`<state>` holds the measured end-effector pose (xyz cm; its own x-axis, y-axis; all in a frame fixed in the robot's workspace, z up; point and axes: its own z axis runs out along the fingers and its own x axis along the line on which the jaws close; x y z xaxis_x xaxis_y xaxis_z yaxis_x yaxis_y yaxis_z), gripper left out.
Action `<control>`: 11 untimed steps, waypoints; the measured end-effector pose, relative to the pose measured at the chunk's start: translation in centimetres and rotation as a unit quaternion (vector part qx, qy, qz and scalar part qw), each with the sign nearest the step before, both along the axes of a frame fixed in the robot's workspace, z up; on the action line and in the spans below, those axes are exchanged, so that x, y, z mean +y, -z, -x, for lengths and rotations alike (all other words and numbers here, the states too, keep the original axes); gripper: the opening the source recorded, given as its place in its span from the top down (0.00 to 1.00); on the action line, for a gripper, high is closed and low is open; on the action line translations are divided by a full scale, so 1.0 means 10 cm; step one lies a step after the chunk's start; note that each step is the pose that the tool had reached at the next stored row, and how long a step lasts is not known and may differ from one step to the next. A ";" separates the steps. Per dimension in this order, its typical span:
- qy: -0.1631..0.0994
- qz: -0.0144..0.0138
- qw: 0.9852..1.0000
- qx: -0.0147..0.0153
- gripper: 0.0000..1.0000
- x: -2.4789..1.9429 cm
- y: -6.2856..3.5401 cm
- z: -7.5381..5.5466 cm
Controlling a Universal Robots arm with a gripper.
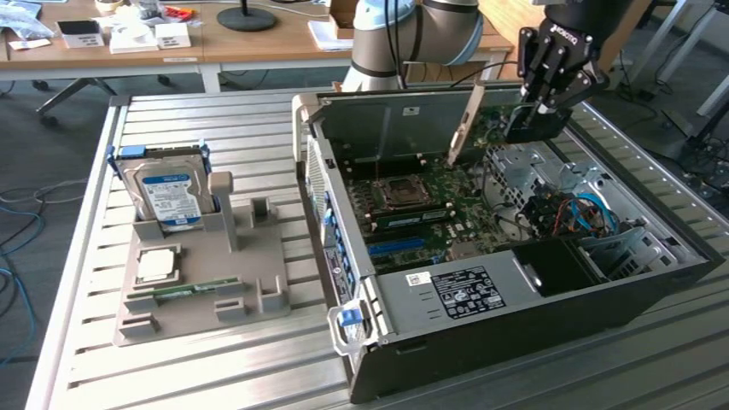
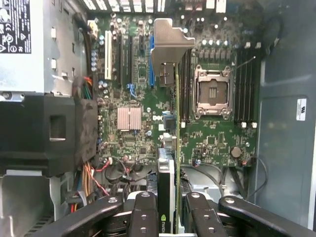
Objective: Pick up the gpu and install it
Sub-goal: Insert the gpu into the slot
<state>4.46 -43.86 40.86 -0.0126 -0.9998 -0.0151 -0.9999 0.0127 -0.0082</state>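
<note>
Claw (image 1: 545,102) half closed and clamped on the gpu (image 1: 531,126), which we see hanging edge-down between its fingers (image 2: 143,217), above the motherboard (image 2: 133,89) in the open case (image 1: 638,282) and not yet seated, held so, we judge, to present its connector edge to the slots (image 2: 122,59).

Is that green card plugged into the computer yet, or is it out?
Out. The gripper holds the card on edge above the open case, clear of the motherboard.
</note>
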 end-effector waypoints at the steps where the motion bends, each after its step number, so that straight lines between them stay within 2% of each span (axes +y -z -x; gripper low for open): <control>1: 0.000 0.000 1.000 -0.004 0.73 0.000 0.007 0.01; 2: 0.000 0.000 1.000 -0.007 0.73 0.000 0.014 0.02; 4: 0.002 0.000 1.000 -0.007 0.73 0.000 0.022 0.02; 8: 0.023 0.000 1.000 -0.007 0.73 0.000 0.032 0.02; 11: 0.024 0.000 1.000 -0.007 0.73 0.000 0.033 0.02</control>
<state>4.27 -43.86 40.53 -0.0597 -0.9981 -0.0151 -0.9980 0.0601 -0.0220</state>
